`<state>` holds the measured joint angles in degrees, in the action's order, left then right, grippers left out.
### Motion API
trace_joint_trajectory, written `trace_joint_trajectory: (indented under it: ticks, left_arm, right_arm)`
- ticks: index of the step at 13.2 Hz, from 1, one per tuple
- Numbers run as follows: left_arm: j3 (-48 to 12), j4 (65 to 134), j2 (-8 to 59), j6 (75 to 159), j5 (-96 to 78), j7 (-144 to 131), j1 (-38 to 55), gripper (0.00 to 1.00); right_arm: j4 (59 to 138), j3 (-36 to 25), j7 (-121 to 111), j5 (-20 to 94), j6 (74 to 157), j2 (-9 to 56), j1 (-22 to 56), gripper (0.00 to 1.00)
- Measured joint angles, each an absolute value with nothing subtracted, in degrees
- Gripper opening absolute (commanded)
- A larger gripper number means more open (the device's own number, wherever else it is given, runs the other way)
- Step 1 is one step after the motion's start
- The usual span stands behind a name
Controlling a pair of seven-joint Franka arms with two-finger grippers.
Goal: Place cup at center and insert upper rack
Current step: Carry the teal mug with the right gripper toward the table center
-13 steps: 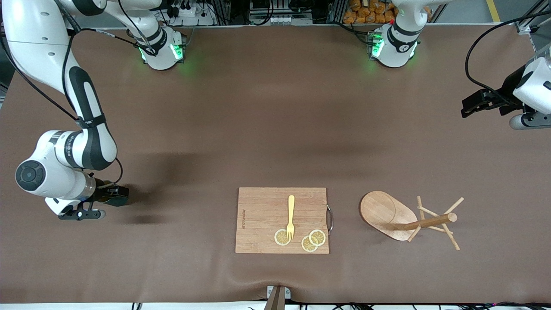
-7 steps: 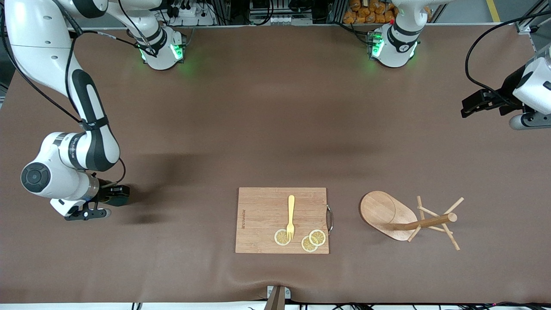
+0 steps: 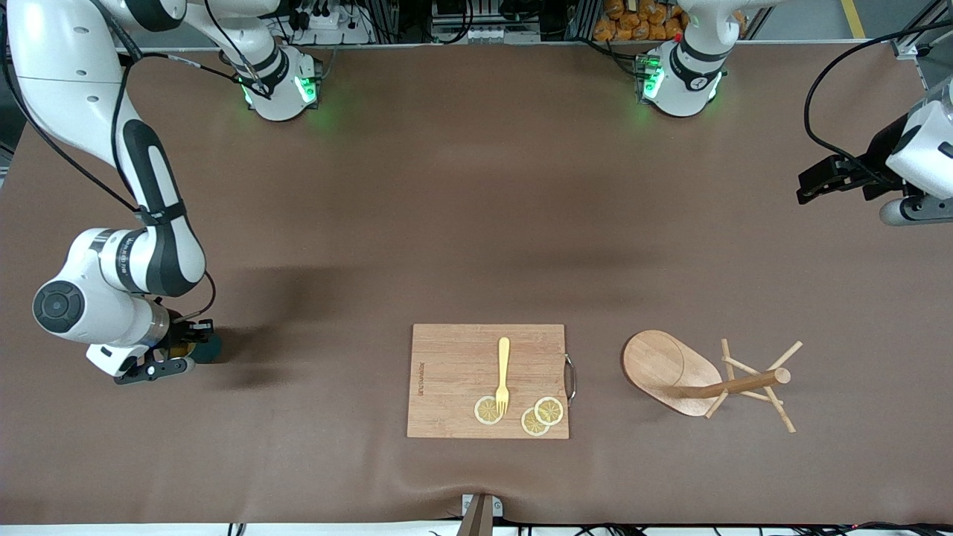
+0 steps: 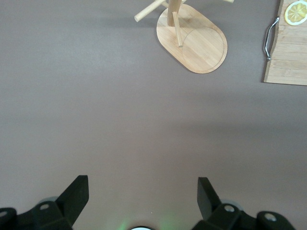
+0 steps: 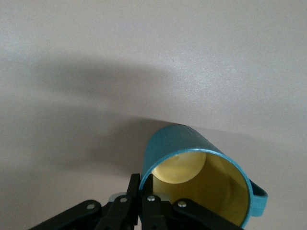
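Right gripper (image 3: 195, 344) clamped on cup (image 5: 199, 179) rim at right arm's end of surface (image 3: 447, 223); cup upright, newly visible. Lift not yet started. Left gripper (image 4: 141, 196) wide open, empty, waiting. Rack (image 3: 707, 378) stands upright beside board (image 3: 454, 380).

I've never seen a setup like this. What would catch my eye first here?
Probably the wooden mug tree standing upright on the table, near the left arm's end, beside a cutting board carrying a yellow fork and lemon slices. At the right arm's end, the right gripper pinches the rim of a teal cup. The left gripper waits open, high over bare table.
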<state>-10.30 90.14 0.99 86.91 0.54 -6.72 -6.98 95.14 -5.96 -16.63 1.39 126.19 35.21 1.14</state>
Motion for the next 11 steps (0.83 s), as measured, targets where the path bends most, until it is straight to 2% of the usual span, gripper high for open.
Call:
trace_joint_trajectory:
  ticks: [7, 11]
  left_arm:
    - [-10.28, 90.15, 1.30, 86.91, 0.54, -6.72, -7.04, 1.00]
    - [-10.27, 90.15, 1.51, 86.91, 0.54, -6.72, -7.08, 1.00]
  right_arm:
    - [92.34, -4.49, -15.87, 1.56, 126.17, 34.58, 3.19, 0.00]
    - [91.95, -3.04, -6.04, 1.75, 125.34, 33.08, 8.55, 0.00]
